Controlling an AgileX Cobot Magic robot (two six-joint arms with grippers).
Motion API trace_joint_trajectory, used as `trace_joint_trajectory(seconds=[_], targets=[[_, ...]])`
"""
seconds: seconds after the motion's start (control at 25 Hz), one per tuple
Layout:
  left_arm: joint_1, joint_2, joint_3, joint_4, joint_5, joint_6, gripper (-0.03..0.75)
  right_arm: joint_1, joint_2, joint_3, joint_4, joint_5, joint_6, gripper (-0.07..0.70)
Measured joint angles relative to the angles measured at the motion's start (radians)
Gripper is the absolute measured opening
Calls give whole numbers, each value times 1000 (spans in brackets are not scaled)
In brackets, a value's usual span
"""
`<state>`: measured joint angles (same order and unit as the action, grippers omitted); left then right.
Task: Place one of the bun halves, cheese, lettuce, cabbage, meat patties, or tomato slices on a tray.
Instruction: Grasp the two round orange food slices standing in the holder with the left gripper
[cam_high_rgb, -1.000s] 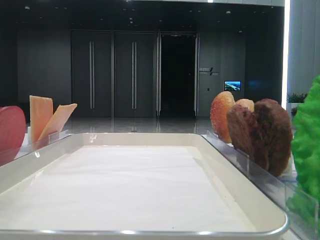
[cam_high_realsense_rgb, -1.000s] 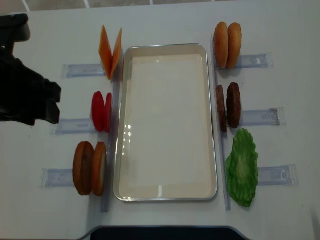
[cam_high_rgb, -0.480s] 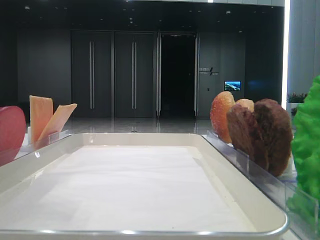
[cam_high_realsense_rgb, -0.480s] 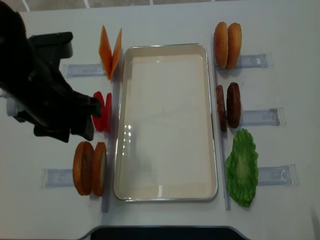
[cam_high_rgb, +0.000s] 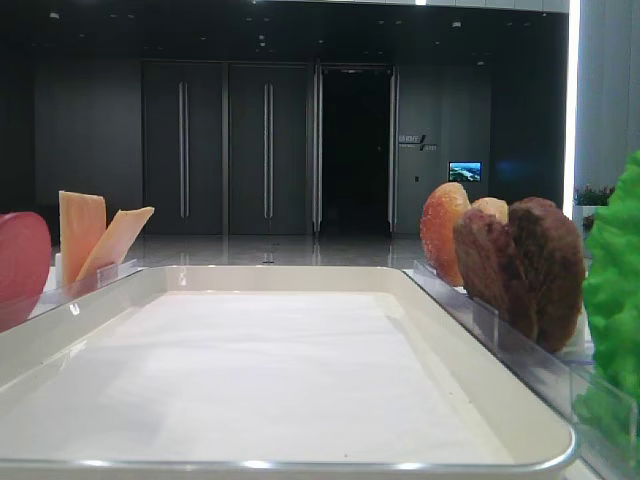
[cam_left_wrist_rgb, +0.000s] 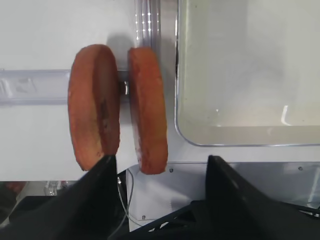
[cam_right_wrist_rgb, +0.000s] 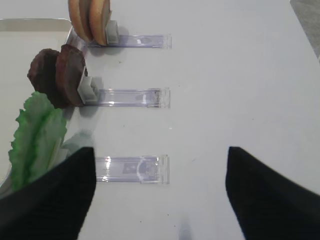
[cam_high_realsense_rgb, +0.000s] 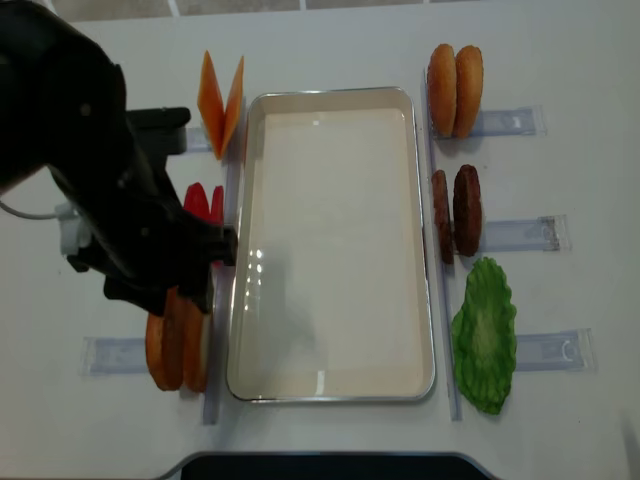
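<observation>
The left gripper (cam_left_wrist_rgb: 159, 200) hangs over the near-left pair of bun halves (cam_left_wrist_rgb: 117, 107), its two dark fingers (cam_left_wrist_rgb: 95, 195) standing wide apart with nothing between them. Seen from the left wrist, both discs stand on edge just ahead of the jaws: the outer one lines up with the left finger, the flat-faced one sits just inside the gap, and neither touches a finger. To the right of the jaws runs the rounded corner and raised rim of the tray (cam_left_wrist_rgb: 235, 145), close beside the inner bun with only a clear strip between; the room there is tight. To the left of the jaws a clear holder rail (cam_left_wrist_rgb: 30, 87) lies on bare white table (cam_left_wrist_rgb: 60, 30).

From above, the left arm (cam_high_realsense_rgb: 110, 200) covers part of the tomato slices (cam_high_realsense_rgb: 200, 203) and the tops of the buns; the cheese (cam_high_realsense_rgb: 220, 105) leans in a V beyond it. The tray holds only its white paper liner (cam_high_realsense_rgb: 330, 240).

The right gripper (cam_right_wrist_rgb: 157, 195) is open too, fingers well apart over bare table and holding nothing. Ahead and to the left of its jaws lie a clear rail (cam_right_wrist_rgb: 132, 169), the lettuce (cam_right_wrist_rgb: 37, 137), the meat patties (cam_right_wrist_rgb: 60, 75) and two more bun halves (cam_right_wrist_rgb: 90, 20), all ranged along the tray's right edge
</observation>
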<state>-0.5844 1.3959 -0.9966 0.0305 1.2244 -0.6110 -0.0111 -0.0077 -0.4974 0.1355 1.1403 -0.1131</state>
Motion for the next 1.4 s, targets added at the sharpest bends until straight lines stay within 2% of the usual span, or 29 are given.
trace_joint_trajectory(seconds=[1.4], targets=[[0,217,7,23,-21,0,430,0,0,0,0,0,0,541]])
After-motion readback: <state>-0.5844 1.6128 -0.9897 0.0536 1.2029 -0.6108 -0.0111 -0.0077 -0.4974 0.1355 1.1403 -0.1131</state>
